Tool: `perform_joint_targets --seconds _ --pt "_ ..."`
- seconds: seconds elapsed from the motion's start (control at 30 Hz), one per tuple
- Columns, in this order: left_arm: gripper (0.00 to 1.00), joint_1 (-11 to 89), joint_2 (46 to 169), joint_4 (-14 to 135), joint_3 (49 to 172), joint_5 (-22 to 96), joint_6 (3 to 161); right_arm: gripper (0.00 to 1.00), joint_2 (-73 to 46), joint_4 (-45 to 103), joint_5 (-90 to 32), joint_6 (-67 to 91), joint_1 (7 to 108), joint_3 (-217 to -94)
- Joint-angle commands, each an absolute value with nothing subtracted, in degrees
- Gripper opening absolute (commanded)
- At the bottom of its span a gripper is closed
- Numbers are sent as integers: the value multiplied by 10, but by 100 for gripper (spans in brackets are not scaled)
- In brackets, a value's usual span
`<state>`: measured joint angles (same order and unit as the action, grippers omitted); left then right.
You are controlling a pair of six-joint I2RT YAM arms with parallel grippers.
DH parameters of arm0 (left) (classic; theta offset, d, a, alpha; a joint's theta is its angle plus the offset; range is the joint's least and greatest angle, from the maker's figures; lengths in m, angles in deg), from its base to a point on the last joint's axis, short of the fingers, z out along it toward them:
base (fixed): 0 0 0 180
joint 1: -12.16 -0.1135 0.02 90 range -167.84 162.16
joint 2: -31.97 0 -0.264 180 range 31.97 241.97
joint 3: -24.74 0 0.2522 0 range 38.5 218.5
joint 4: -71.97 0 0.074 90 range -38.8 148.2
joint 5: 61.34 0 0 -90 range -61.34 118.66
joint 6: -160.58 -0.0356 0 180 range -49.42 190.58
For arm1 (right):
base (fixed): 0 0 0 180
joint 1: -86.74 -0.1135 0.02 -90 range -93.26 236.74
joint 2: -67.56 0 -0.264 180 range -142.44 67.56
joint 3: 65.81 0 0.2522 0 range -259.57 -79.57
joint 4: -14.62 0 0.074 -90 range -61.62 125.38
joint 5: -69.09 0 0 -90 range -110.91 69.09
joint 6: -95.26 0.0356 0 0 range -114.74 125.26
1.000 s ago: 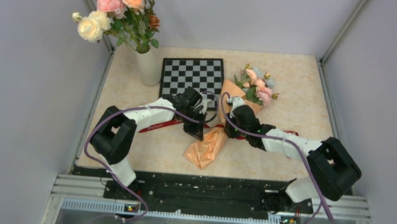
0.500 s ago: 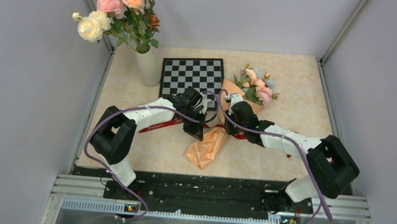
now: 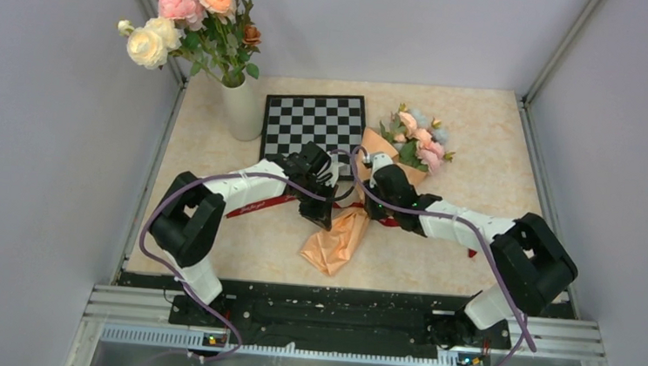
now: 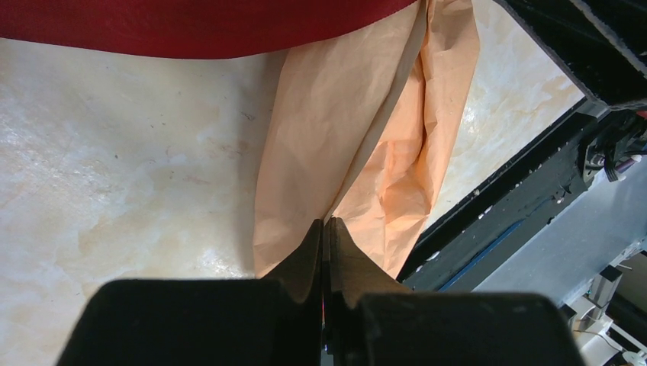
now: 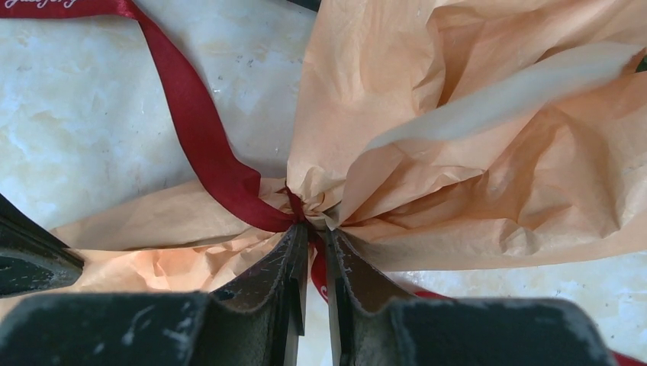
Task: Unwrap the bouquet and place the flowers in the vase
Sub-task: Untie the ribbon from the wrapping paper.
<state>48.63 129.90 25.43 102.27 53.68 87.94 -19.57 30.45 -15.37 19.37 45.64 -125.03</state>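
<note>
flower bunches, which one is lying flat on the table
The small pink and pale blue bunch in the orange paper, lying right of the chessboard. The bigger roses stand upright in the white vase.

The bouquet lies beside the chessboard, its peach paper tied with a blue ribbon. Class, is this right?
No: the ribbon is dark red, not blue, as the right wrist view shows. The bouquet does lie beside the chessboard in peach paper.

The bouquet (image 5: 473, 152) is wrapped in matt, crinkled peach paper. Its ribbon (image 5: 198, 145) is smooth dark-red cloth with a faint sheen. The table (image 5: 91, 137) looks like polished marbled stone, perhaps laminate. The right gripper (image 5: 313, 235) is scuffed matt black plastic.
</note>
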Motion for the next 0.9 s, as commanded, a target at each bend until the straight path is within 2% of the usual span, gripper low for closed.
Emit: perform_joint_targets --seconds 0.0,0.47,0.53,0.6,0.87 --pt "0 488 1303 246 1041 538 869 16 -217 294 -130 180 453 -1272" --pt "0 489 1308 246 1042 542 870 17 -271 288 -56 224 446 -1259" --pt "0 489 1308 247 1042 542 870 14 -274 288 -49 231 446 -1259" --pt "0 490 1309 247 1042 543 870 0 -272 288 -45 240 446 -1257" --pt "0 490 1311 248 1042 542 871 0 -191 188 15 282 440 -1184"
